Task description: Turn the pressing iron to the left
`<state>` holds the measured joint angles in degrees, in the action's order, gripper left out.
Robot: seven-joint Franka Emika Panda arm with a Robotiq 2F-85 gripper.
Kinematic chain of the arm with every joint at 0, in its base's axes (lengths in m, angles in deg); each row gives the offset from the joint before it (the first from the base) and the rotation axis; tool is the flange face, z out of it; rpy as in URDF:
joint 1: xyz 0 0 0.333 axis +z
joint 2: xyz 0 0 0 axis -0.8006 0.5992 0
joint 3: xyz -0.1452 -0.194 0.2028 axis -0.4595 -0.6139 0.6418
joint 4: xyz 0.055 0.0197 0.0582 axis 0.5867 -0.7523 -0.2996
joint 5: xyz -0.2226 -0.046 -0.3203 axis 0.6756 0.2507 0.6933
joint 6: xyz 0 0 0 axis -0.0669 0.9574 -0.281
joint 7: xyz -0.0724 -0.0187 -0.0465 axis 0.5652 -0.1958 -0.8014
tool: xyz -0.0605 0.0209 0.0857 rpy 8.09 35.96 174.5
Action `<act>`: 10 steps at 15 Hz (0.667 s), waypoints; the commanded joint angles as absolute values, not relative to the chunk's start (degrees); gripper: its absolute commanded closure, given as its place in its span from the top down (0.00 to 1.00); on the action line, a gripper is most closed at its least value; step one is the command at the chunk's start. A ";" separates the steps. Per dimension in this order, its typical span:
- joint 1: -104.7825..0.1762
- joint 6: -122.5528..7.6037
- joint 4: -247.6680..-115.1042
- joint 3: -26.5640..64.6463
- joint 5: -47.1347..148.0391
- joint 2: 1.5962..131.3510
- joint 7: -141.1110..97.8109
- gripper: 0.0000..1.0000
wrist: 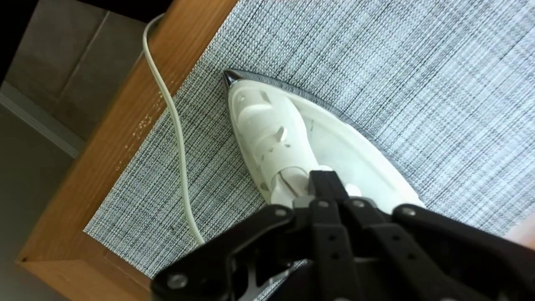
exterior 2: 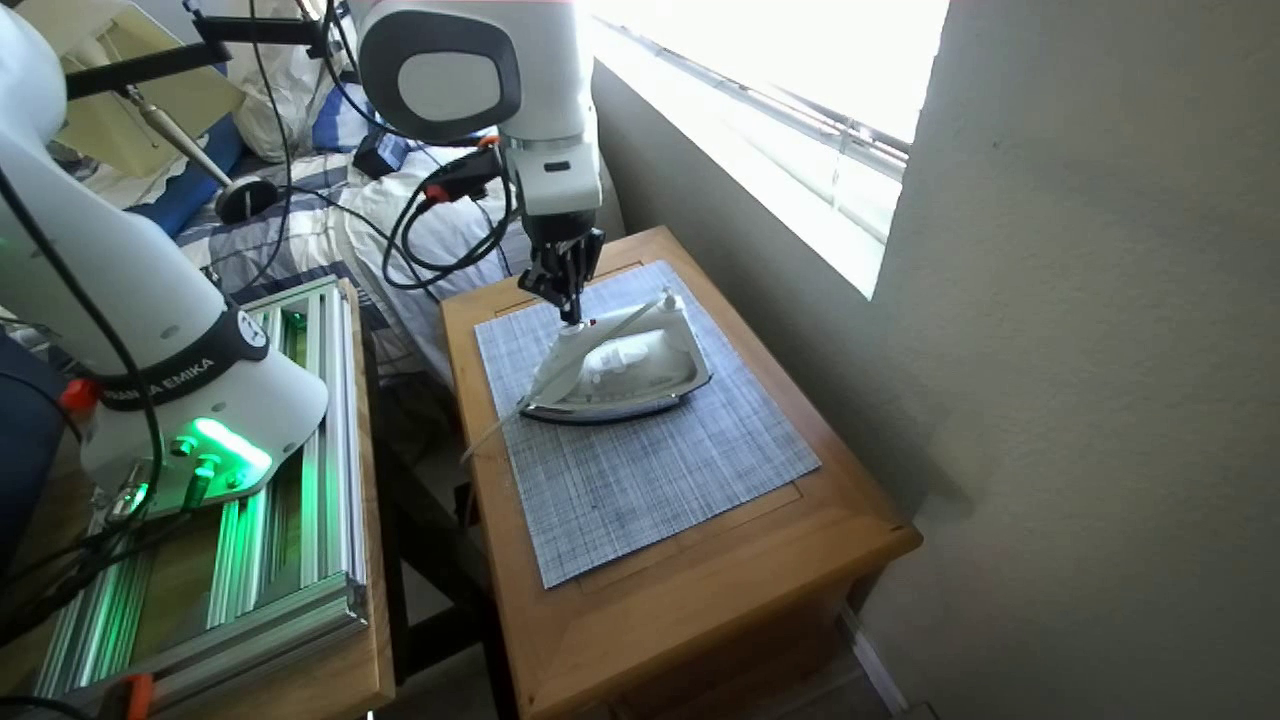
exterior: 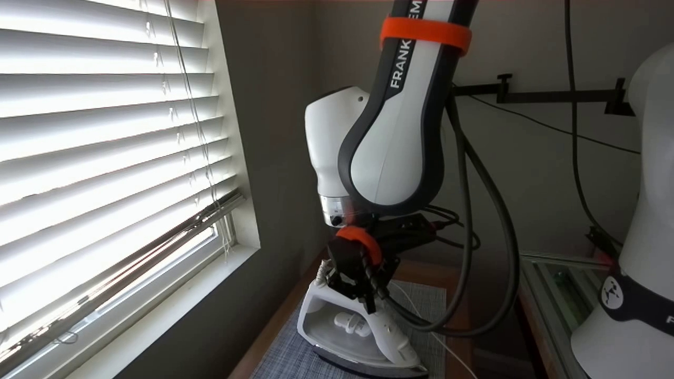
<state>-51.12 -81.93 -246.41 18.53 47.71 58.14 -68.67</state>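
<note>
Pressing iron [wrist: 311, 142] sits on the gray mat [wrist: 376, 75], nose [wrist: 233, 77] toward eleven o'clock in the wrist view; the tool [wrist: 332, 184], pinched narrow, is by the handle [wrist: 286, 144].

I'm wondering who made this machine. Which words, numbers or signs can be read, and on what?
"FRANK": on the robot arm, below its orange band.
"EM": above it, cut off.
"EMIKA": on the black band round the base; the word before is partly covered.
Round white sign: same black band.
"F": that band, at an exterior view's edge.
Marks on the pressing iron: too small to read.
</note>
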 commanded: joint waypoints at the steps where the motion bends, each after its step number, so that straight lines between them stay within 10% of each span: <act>1: -50.64 -81.92 -246.31 16.59 50.44 57.68 -69.68 0.00; 9: -50.60 -80.34 -246.47 14.82 57.17 53.19 -71.99 0.00; 10: -50.88 -79.58 -246.32 15.21 56.91 52.44 -71.54 0.26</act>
